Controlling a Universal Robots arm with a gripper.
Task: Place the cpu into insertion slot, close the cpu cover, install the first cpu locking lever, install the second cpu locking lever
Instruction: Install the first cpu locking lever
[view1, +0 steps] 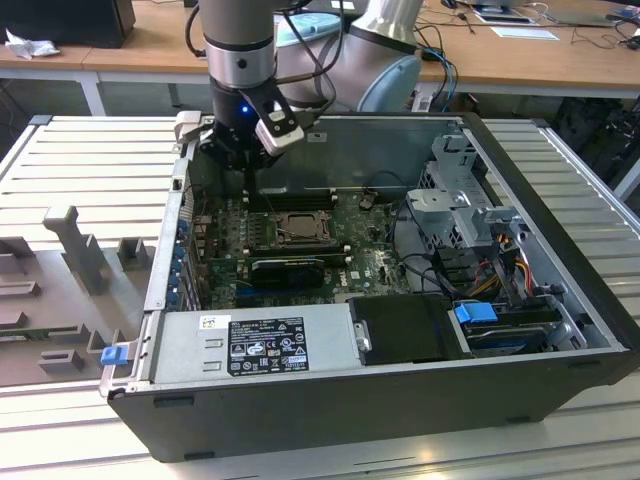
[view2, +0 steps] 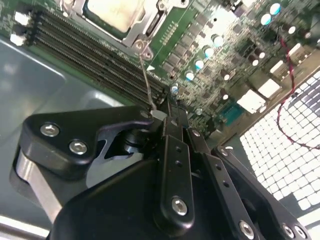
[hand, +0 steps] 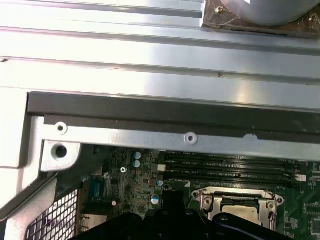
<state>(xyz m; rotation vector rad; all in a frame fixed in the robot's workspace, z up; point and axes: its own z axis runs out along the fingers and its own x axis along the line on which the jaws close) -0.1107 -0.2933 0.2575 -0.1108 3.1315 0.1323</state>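
My black pincer (view2: 162, 114), shut tight, is pinching the thin lever (view2: 146, 80), the cpu (view2: 114, 11) is sitting under its closed cover (view2: 134, 31) just beyond my tips, and I am judging this lever-locking step needs a steady downward swing.

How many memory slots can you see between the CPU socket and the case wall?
4. The memory slots lie side by side between the insertion slot and the case wall in the first wrist view; more may be hidden elsewhere.
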